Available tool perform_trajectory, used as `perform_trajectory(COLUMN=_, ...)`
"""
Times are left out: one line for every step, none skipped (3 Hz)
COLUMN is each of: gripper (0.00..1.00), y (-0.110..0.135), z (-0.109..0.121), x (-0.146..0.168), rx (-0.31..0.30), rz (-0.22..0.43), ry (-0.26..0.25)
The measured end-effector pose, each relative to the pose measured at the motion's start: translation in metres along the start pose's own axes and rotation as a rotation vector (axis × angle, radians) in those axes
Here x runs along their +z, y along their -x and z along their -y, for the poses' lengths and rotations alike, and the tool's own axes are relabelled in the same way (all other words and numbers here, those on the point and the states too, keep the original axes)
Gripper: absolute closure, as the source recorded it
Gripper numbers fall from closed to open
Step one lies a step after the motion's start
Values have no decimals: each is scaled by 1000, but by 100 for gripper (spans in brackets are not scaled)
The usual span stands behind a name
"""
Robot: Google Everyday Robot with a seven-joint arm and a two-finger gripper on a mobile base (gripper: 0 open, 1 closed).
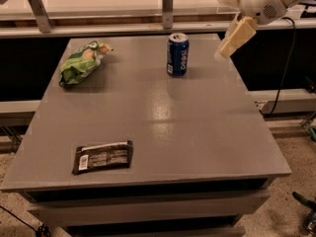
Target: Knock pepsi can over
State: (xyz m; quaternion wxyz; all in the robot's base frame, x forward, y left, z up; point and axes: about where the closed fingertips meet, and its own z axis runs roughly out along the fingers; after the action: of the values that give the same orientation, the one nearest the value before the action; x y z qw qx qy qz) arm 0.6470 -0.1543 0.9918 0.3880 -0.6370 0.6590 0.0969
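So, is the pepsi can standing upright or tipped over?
Upright: the pepsi can stands on its base, silver top up. The gripper hangs to its right, not touching.

The gripper [229,23] hangs over the far right edge of a square grey tabletop [197,132]. A crumpled green plastic snack bag [81,60] lies well off to the gripper's left, near the table's far left corner. A flat black wrapped bar with a white label [102,157] lies far from the gripper by the near left edge, and a thin black cable [285,68] droops just to the gripper's right.
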Motion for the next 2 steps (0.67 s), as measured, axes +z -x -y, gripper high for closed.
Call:
perform_trajectory(gripper=0, y=2, z=2, x=2, rx=-2, rz=7, ry=-4)
perform_trajectory(gripper=0, y=4, z=1, x=7, rx=-4, rz=38, ry=3)
